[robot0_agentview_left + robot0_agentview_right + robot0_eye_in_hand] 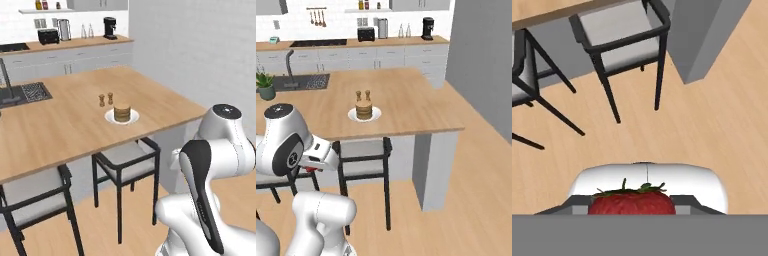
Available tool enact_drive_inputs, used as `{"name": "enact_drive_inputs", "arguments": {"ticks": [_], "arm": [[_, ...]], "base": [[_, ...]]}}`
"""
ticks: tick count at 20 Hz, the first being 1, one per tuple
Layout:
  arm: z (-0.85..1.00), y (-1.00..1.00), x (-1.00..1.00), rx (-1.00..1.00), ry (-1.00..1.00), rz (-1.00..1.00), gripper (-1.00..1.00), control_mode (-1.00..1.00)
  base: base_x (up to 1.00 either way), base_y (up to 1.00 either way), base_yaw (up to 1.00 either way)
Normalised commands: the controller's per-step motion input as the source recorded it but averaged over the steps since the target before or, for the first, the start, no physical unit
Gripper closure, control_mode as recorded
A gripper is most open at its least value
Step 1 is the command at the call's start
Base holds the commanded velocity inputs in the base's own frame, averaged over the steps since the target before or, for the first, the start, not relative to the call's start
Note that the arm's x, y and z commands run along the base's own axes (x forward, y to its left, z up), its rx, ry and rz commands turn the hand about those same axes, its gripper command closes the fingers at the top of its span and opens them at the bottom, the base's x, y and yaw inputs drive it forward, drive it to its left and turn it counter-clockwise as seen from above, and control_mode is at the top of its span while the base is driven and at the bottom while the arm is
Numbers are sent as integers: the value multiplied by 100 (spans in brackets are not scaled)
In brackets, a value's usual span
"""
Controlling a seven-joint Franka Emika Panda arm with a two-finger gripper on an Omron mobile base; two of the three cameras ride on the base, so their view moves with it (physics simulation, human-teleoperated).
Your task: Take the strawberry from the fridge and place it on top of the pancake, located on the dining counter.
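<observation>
The strawberry (632, 204), bright red with green leaves, sits between my gripper's (632, 209) two dark fingertips at the bottom of the hand view; the gripper is shut on it. The hand hangs low beside the robot's body, gripper (315, 169) pointing down at the wooden floor, in front of the dining counter. The pancake (122, 112) (363, 110) is a golden-brown stack on a small white plate near the front edge of the dining counter (60, 130) (411, 105), well above and beyond the gripper. The fridge is out of view.
Two brown shakers (106, 99) (363, 94) stand just behind the pancake. Black-framed chairs with grey seats (125, 160) (363, 155) (622, 35) are tucked under the counter's front edge. A sink (15, 95) and a potted plant (265, 85) occupy the counter's left end.
</observation>
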Motion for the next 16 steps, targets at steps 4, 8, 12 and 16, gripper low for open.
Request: {"name": "enact_drive_inputs", "arguments": {"ticks": [4,8,12,16], "arm": [[0,0,0,0,0,0,100,100],[0,0,0,0,0,0,100,100],[0,0,0,0,0,0,100,100],[0,0,0,0,0,0,100,100]], "base": [[23,-100,62],[38,-54,44],[36,16,5],[38,31,0]]}}
